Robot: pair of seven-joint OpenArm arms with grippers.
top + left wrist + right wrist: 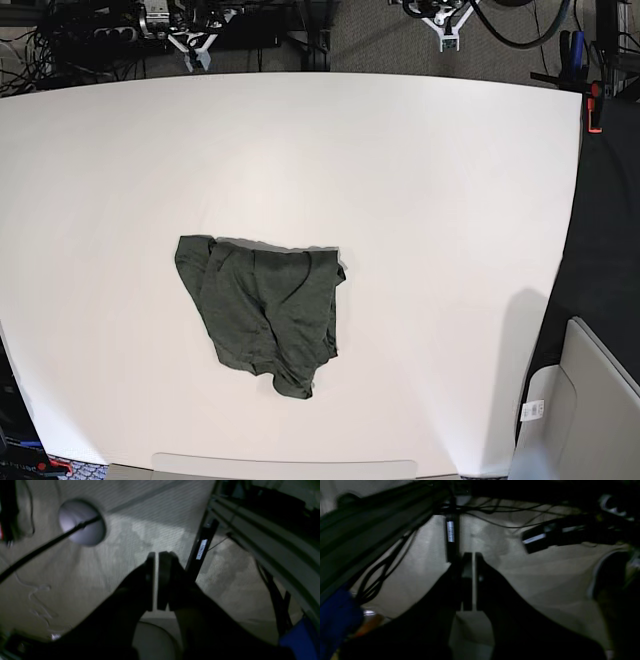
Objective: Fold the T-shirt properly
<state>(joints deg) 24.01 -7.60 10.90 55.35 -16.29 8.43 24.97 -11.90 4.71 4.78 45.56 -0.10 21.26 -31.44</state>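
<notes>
A broad white table (450,200) carries everything. One crumpled T-shirt (262,308) lies on it, no fingers anywhere near.

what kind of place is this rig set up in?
Likely a robotics lab bench: a large white tabletop bearing one crumpled dark olive-green T-shirt, with black cable bundles and a red-handled clamp along its edges.
</notes>
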